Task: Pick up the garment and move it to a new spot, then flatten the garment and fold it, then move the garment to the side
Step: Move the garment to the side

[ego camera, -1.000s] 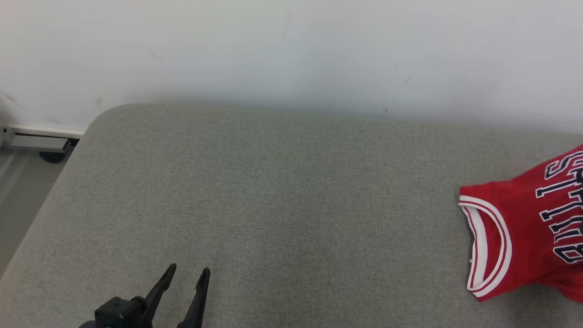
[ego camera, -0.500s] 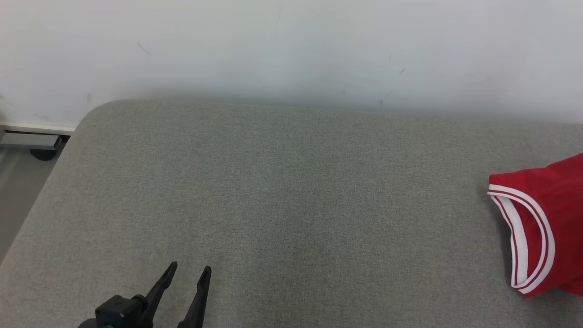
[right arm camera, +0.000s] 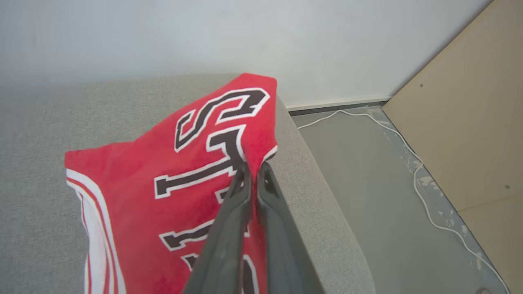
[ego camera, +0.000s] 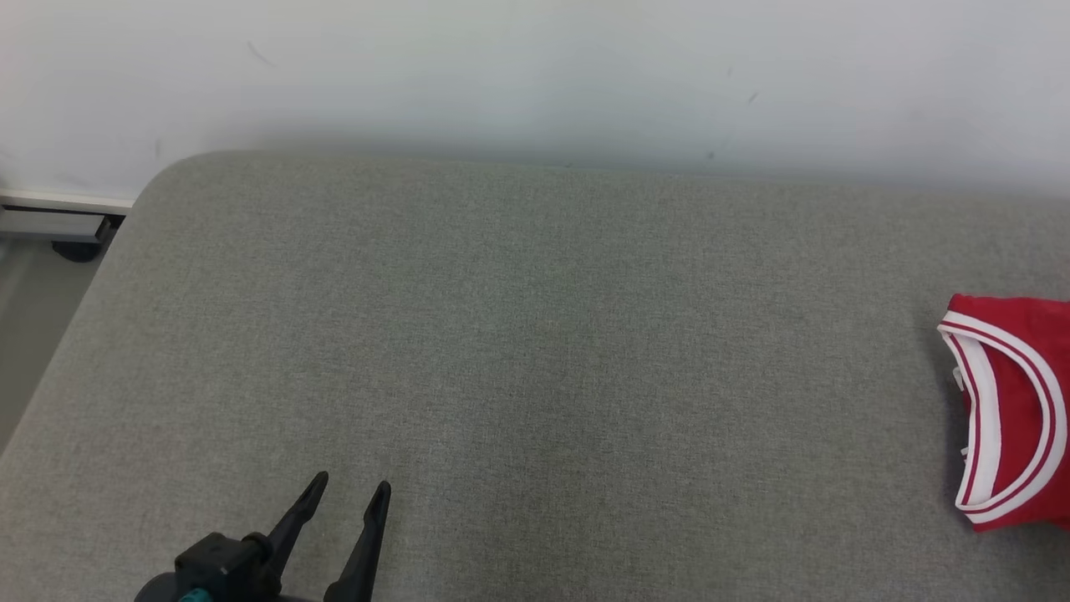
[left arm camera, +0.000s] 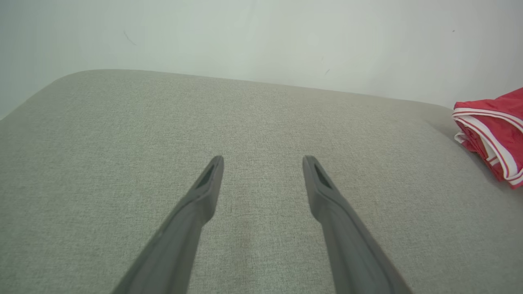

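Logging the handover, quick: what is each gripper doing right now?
Left gripper: open, holding nothing.
Right gripper: shut on the red fabric jersey with dark lettering.

Behind the grey upholstered bench (ego camera: 535, 351), a scuffed white wall (ego camera: 535, 67) with pale skirting (right arm camera: 339, 101); off the bench's end, grey floor (right arm camera: 359, 183), a trailing white cable (right arm camera: 416, 173), a pale wooden board (right arm camera: 461, 122).
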`<state>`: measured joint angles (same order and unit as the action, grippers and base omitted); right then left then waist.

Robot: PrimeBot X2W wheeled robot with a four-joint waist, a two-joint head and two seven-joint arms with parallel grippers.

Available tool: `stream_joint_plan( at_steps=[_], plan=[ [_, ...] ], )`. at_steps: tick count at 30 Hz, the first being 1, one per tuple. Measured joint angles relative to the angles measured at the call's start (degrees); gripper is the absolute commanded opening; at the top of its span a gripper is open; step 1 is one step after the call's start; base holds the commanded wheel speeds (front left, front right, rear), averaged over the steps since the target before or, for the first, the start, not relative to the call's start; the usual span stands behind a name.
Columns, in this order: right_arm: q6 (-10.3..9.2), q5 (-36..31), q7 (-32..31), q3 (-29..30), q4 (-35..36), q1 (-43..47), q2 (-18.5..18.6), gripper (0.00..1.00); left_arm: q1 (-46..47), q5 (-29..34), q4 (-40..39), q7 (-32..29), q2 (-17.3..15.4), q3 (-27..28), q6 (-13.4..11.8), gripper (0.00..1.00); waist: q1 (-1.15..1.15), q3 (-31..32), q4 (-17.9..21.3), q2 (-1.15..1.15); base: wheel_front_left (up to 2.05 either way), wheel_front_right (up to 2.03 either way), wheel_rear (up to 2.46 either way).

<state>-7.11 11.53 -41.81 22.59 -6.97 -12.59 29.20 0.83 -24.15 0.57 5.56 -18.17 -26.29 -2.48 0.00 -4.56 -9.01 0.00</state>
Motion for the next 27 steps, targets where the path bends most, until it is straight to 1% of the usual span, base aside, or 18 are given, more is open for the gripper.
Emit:
stream_joint_plan(
  at_steps=[5, 7, 11, 14, 15, 16, 17, 20, 22, 26, 27],
  plan=[
    [-0.01, -4.1, 2.6, -2.2, -3.0, -0.1, 1.5, 0.0, 1.1, 0.0, -0.2, -0.3, 0.0, -0.3, 0.1, 1.0, 0.0, -1.2, -0.1, 0.0, 0.0, 0.0, 0.0],
    [0.0, -6.6, 3.6, -3.2, -4.2, -0.1, 2.6, 0.0, 1.6, 0.1, -0.2, -0.6, 0.0, -0.5, 0.5, 1.0, 0.0, -1.6, -0.1, 0.0, 0.0, 0.0, 0.0],
    [0.0, -9.8, 6.2, -4.7, -7.1, -0.8, 5.2, 0.0, 2.3, 0.5, -0.4, -0.9, 0.0, -0.9, 0.6, 1.0, 0.0, -2.4, -0.5, 0.0, 0.0, 0.0, 0.0],
    [-0.01, -10.5, 7.9, -4.9, -10.6, -2.2, 6.6, 0.0, 3.2, 0.5, -0.4, -1.0, 0.2, -1.3, 1.0, 1.0, 0.0, -2.9, -0.9, 0.0, 0.0, 0.0, 0.0],
    [0.0, -10.5, 8.5, -5.1, -11.6, -2.4, 6.8, 0.24, 3.4, 0.5, -0.4, -1.0, 0.3, -1.3, 1.0, 1.0, 0.0, -3.1, -1.1, 0.0, 0.0, 0.0, 0.0],
    [0.0, -10.5, 8.5, -5.1, -11.6, -2.4, 6.8, 0.75, 3.4, 0.5, -0.4, -1.0, 0.3, -1.3, 1.0, 1.0, 0.0, -3.1, -1.1, 0.0, 0.0, 0.0, 0.0],
    [0.0, -10.6, 9.2, -5.8, -13.0, -3.1, 6.9, 1.0, 3.4, 0.5, -0.3, -1.0, 0.3, -1.3, 1.0, 1.0, 0.0, -3.2, -1.2, 0.0, 0.0, 0.0, 0.0],
    [0.09, -10.5, 11.3, -6.7, -15.9, -5.7, 6.9, 1.0, 3.5, 0.5, -0.1, -1.1, 0.3, -1.2, 1.0, 1.0, 0.01, -3.6, -1.5, 0.0, 0.0, 0.0, 0.0],
    [0.67, -10.5, 13.2, -7.1, -17.7, -7.5, 7.2, 1.0, 3.6, 0.5, 0.0, -1.1, 0.3, -1.2, 1.0, 1.0, 0.0, -3.8, -1.7, 0.0, 0.0, 0.0, 0.0],
    [2.4, -9.6, 16.2, -8.5, -22.1, -10.9, 7.3, 1.0, 4.3, 0.5, 0.5, -1.1, 0.6, -1.1, 1.0, 1.0, 0.01, -3.9, -1.7, 0.0, 0.0, 0.0, 0.0],
    [3.09, -9.5, 17.1, -9.0, -23.2, -11.9, 7.3, 1.0, 4.4, 0.5, 0.7, -1.1, 0.6, -1.1, 1.0, 1.0, 0.01, -3.8, -1.7, 0.01, 0.0, 0.0, 0.0]
  ],
)
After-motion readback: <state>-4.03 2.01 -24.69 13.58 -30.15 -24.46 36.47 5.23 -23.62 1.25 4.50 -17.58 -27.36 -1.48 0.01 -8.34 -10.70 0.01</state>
